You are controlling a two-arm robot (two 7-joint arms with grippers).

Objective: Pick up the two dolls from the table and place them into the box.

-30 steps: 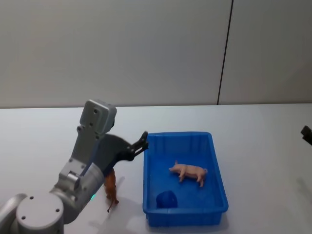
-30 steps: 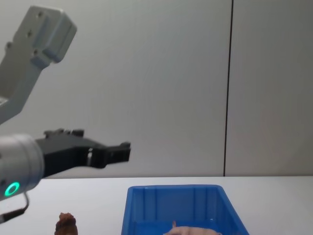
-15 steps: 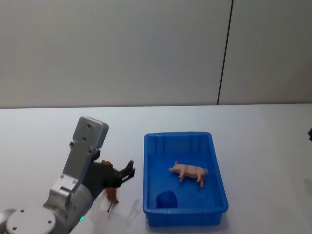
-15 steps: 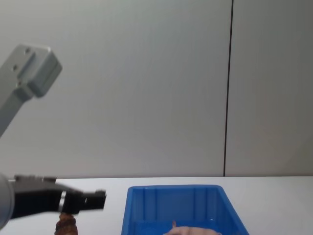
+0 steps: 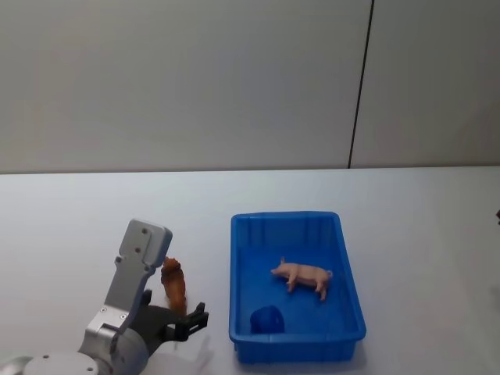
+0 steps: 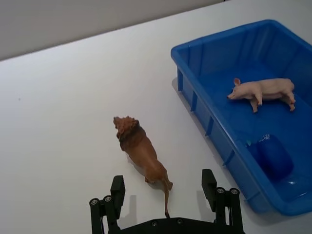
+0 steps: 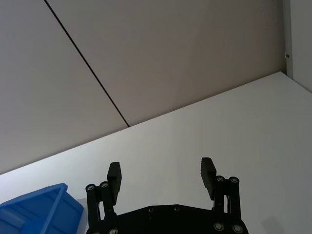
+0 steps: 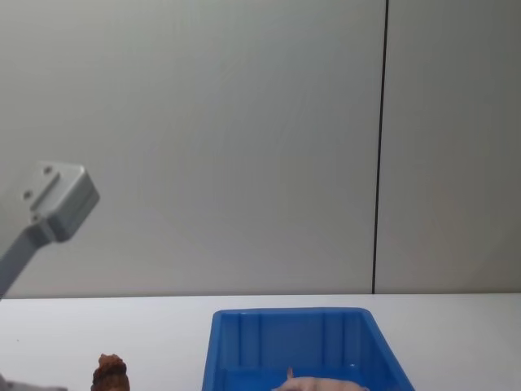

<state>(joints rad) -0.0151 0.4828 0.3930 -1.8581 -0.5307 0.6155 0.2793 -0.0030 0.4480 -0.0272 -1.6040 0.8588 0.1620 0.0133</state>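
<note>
Left end effector (image 6: 163, 187) is wide open, with the reddish-brown lion-shaped toy doll (image 6: 139, 148) standing just ahead of it. Probably best to straddle the torso, not the skinny tail. Right end effector (image 7: 161, 173) is parked, open too.

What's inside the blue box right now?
Inside the blue box lie a pink pig doll, on its side, and a small blue rounded object in its near corner. The floor beneath both is covered. The lion doll stands outside.

The left arm (image 5: 131, 275) is silver-grey, with a boxy block on it. The left gripper (image 6: 163, 180) and right gripper (image 7: 161, 166) are black, each with 2 flat fingers (image 7: 206, 168) and tiny screws (image 7: 229, 180).
</note>
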